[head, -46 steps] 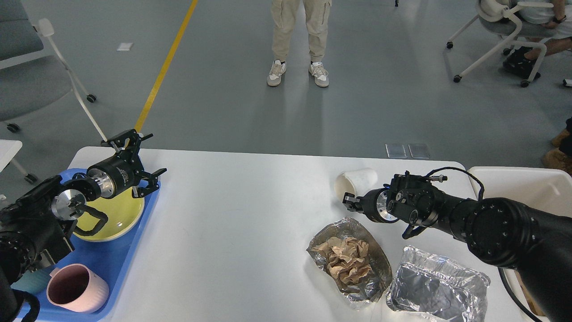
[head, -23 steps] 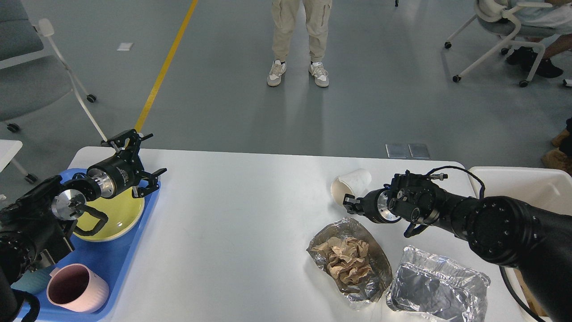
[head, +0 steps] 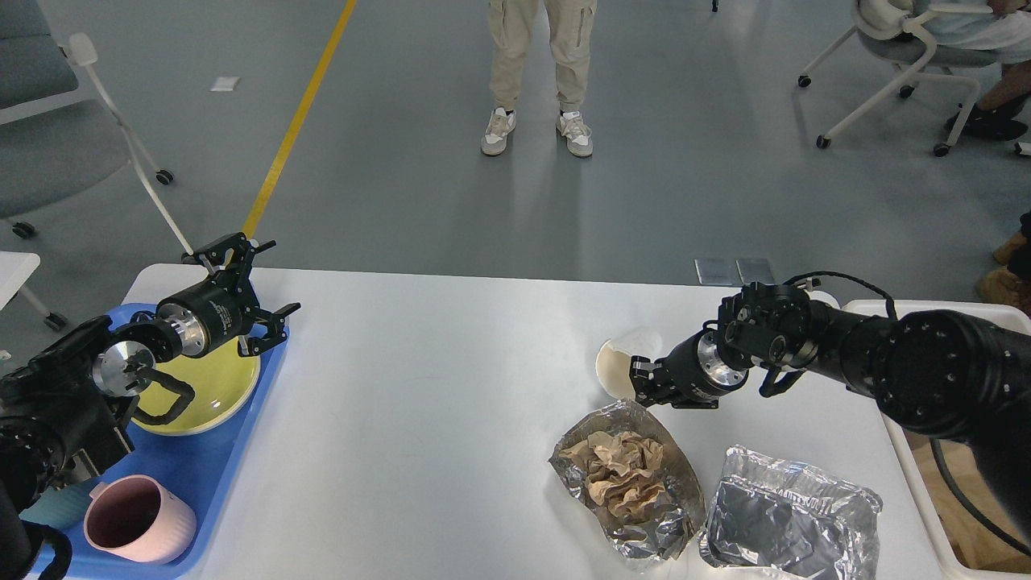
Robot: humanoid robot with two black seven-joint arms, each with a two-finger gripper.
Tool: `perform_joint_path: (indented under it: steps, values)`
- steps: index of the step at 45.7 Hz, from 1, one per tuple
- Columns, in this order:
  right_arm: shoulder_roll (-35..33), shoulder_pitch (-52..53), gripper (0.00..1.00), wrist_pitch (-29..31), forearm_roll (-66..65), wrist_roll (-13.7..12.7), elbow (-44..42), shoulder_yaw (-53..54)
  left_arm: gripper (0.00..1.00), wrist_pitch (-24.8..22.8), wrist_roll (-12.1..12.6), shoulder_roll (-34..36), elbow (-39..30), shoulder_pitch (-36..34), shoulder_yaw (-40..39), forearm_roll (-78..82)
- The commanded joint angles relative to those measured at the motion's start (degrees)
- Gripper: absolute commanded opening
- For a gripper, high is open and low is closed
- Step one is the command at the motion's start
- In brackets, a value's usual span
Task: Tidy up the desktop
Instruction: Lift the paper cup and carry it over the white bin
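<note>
Filling the lower half of the frame, the desktop (head: 419,387) is a broad white slab with rounded corners, running from the blue tray (head: 205,475) at the lower left to a cream-white bin (head: 894,310) at the right edge.

On the left side of the frame, the left gripper (head: 242,294) hangs above the far end of the tray, over a yellow plate (head: 205,395) that lies in it. Its two fingers are spread wide apart with nothing between them. A pink mug (head: 137,519) stands upright in the tray's near corner at the bottom left.

Right of centre, the right gripper (head: 644,383) points down and to the left, its tip right against a white paper cup (head: 620,362) that lies tipped on its side with the mouth facing the lower left. The fingers are small and dark from this angle, but they are close together; I cannot tell whether they have hold of the cup. Just below it sits a foil container (head: 628,483) with crumpled brown paper (head: 616,471) inside, and a second crushed foil tray (head: 793,524) lies beside that at the lower right.

Beyond the table, at the top of the frame, a person's legs (head: 540,72) in beige trousers and white trainers stand on the grey floor, a yellow line (head: 298,121) runs diagonally at the upper left, and a wheeled chair (head: 902,56) occupies the upper right.
</note>
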Motion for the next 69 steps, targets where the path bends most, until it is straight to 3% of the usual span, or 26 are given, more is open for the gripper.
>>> perform_joint_path:
  steps: [1, 10, 22, 43, 55, 69]
  values:
    - [-0.18, 3.99, 0.00, 3.39, -0.01, 0.05, 1.20, -2.76, 0.96, 0.00, 0.00, 0.00, -0.01, 0.00, 0.00, 0.02]
    - [0.17, 7.50, 0.00, 3.92, -0.10, 0.05, 1.37, -3.03, 0.96, 0.00, 0.00, 0.00, -0.01, 0.00, 0.00, 0.02]
    - [-0.53, 20.15, 0.00, 14.81, -0.37, 0.14, 7.70, -7.50, 0.96, 0.00, 0.00, 0.00, -0.01, 0.00, 0.00, 0.02]
    - [-2.55, 39.23, 0.00, 14.89, -0.28, 0.66, 10.25, -14.10, 0.96, 0.00, 0.00, 0.00, -0.01, 0.00, 0.00, 0.02]
    - [-4.57, 39.77, 0.00, 14.89, -0.28, 0.66, 10.16, -19.63, 0.96, 0.00, 0.00, 0.00, -0.01, 0.00, 0.00, 0.02]
    - [-12.92, 36.43, 0.00, 14.89, -0.54, 0.58, 9.55, -30.97, 0.96, 0.00, 0.00, 0.00, -0.01, 0.00, 0.00, 0.02]
